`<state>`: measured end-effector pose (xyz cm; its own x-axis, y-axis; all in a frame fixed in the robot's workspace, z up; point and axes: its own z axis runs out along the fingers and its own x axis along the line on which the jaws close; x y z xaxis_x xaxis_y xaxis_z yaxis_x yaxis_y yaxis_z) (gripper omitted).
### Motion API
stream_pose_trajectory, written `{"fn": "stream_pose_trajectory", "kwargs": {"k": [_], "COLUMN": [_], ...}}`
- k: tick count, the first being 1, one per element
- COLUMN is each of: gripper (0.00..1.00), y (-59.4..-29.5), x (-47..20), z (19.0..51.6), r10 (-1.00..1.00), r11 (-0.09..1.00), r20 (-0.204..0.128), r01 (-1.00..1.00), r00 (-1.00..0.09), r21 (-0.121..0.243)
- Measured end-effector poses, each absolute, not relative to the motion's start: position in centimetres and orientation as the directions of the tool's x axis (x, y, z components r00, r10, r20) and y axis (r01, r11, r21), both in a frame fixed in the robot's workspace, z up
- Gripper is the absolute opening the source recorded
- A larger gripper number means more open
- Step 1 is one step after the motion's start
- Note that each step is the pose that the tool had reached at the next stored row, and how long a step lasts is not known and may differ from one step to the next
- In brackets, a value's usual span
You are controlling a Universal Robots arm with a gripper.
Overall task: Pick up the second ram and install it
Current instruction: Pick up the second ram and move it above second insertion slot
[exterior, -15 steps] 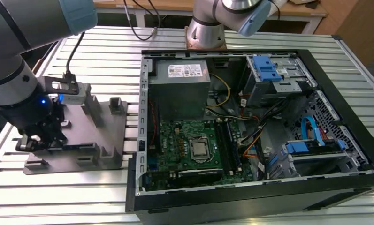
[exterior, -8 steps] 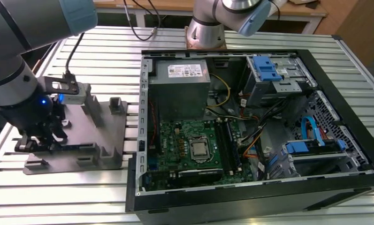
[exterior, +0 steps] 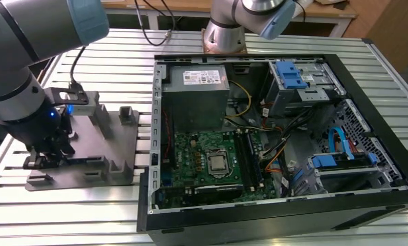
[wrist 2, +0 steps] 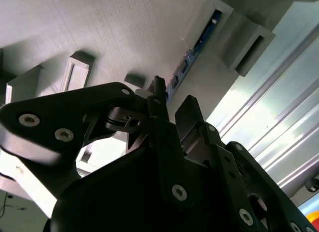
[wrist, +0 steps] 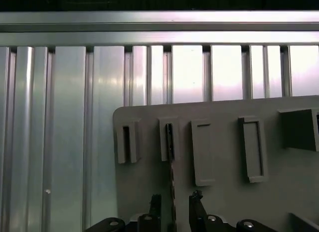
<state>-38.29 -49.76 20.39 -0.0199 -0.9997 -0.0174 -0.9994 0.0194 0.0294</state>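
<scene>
The jaws stand apart, one fingertip on each side of the second ram (wrist: 172,182), with a sliver of gap showing on both sides in the first wrist view, so the gripper (wrist: 175,201) straddles the stick without clamping it. The stick stands on edge between the jaws and runs away from them to its far end, which sits in a narrow upright holder (wrist: 168,139). In the second wrist view the same bluish strip (wrist 2: 198,45) leads out from between the fingertips (wrist 2: 158,90). Under and around the jaws is the grey fixture plate (wrist: 224,192), with more holders beside the occupied one, and beyond its edge is the ribbed aluminium table (wrist: 75,117). By my reading the task is at its start: the approach is made, but the grasp, the lift and the seating are not yet done. The open computer case (exterior: 367,128), with the motherboard (exterior: 204,148) and its long black slots (exterior: 248,154), lies well apart from the jaws, off toward the exterior view's right. The arm (exterior: 26,61) reaches steeply down, its wrist pointing the tool onto the plate.
</scene>
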Motion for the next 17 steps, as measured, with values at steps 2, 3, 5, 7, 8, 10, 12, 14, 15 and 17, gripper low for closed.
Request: {"fn": "stream_pose_trajectory", "kwargs": {"k": [2,3,5,7,8,10,12,14,15,17], "gripper": [0.36,0.36,0.36,0.36,0.36,0.34,0.22,0.16,0.13,0.13], "y": [-49.75,-49.76,-49.76,-49.76,-49.76,-49.76,-49.76,-49.76,-49.76,-49.76], "x": [-38.28,-38.28,-38.28,-38.28,-38.28,-38.28,-38.28,-38.28,-38.28,-38.28], "z": [20.01,19.84,19.80,19.79,19.79,19.77,19.76,19.75,19.74,19.73], "r10": [-1.000,-1.000,-1.000,-1.000,-1.000,-1.000,-1.000,-1.000,-1.000,-1.000], "r11": [0.019,0.018,0.018,0.018,0.018,0.018,0.018,0.018,0.018,0.018], "r20": [-0.017,-0.017,-0.017,-0.017,-0.017,-0.017,-0.017,-0.017,-0.017,-0.017], "r01": [-0.999,-0.999,-0.999,-0.999,-0.999,-0.999,-0.999,-0.999,-0.999,-0.999], "r00": [-0.019,-0.019,-0.019,-0.019,-0.019,-0.019,-0.019,-0.019,-0.019,-0.019], "r21": [0.029,0.029,0.030,0.030,0.030,0.029,0.029,0.030,0.030,0.030]}}
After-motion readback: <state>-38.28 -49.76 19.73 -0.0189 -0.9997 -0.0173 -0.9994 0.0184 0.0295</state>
